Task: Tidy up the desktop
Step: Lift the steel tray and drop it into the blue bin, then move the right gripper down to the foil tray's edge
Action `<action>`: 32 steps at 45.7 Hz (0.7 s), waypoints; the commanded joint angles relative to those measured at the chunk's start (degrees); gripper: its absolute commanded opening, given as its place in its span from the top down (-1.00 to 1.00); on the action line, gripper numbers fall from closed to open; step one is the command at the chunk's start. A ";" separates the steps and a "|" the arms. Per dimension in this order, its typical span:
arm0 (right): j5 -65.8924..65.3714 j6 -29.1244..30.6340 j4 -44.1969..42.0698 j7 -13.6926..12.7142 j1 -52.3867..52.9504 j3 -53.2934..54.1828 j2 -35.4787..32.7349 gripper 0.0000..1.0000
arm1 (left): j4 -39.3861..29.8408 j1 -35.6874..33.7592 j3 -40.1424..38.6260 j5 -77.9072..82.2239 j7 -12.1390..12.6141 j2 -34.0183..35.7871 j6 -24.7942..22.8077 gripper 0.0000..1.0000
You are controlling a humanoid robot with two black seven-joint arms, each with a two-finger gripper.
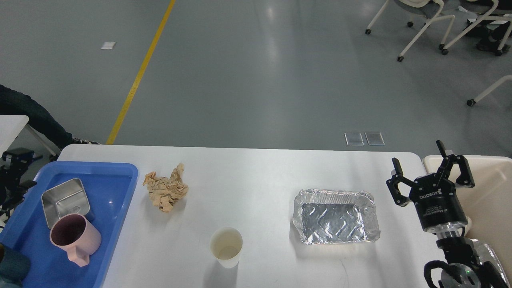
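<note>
The white desktop (256,176) fills the lower frame, its far edge running across the middle. At its left edge sits a blue tray (112,208) holding a steel container (66,200) and a pink mug (74,239). Just right of the tray, near the far edge, lies a crumpled brown paper (166,190). A paper cup (227,247) stands upright toward the near edge. A foil tray (336,216) rests right of centre. The right gripper (432,166) hovers at the right edge, jaws spread wide, empty, beside a beige bin (492,188). The left gripper (12,176) is dark, perhaps half cropped; I cannot tell its jaws.
</note>
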 commanded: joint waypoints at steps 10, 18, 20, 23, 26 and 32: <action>-2.72 -0.24 0.09 -0.13 0.01 0.00 -0.40 -1.00 | -7.02 4.30 -18.70 -19.44 -0.47 -3.59 2.26 -0.94; -2.81 -0.24 0.09 -0.13 0.01 -0.08 -0.92 -1.00 | -22.12 12.03 -28.19 -20.24 -0.82 -6.75 3.23 -0.94; -2.90 -0.24 0.09 -0.13 0.01 -0.26 -1.10 -1.00 | -26.08 14.40 -30.83 -20.24 -0.82 -8.15 3.75 -0.94; -3.69 -0.33 0.09 -0.13 0.01 -0.52 -1.54 -1.00 | -31.01 18.27 -34.61 -20.15 -0.82 -11.22 4.63 -0.94; -4.92 -0.77 0.09 -0.13 0.01 -0.79 -2.33 -1.00 | -34.35 21.87 -38.30 -20.15 -0.91 -15.00 4.64 -0.94; -9.04 -1.03 0.09 -0.13 0.10 -2.19 -4.61 -1.00 | -39.45 26.71 -42.09 -20.07 -0.91 -23.70 4.81 -0.94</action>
